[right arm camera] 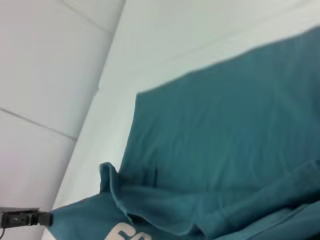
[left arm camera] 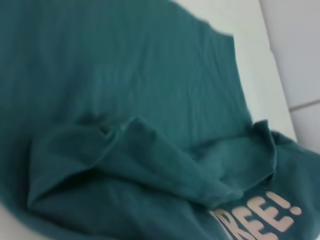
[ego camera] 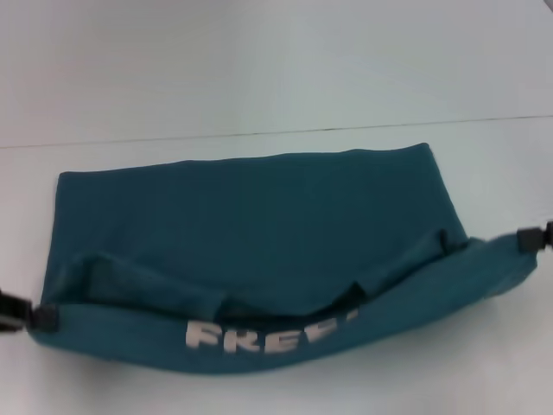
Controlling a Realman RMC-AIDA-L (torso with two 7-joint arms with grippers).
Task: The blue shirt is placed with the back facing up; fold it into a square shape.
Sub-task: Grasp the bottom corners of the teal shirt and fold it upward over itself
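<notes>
Shirt-wise, the blue shirt lies across the white tabletop, near edge lifted so the white lettering shows. I'd say it's mid first fold, with squaring up left. Left hand and right hand each pinch a near corner, cloth sagging between them.
</notes>
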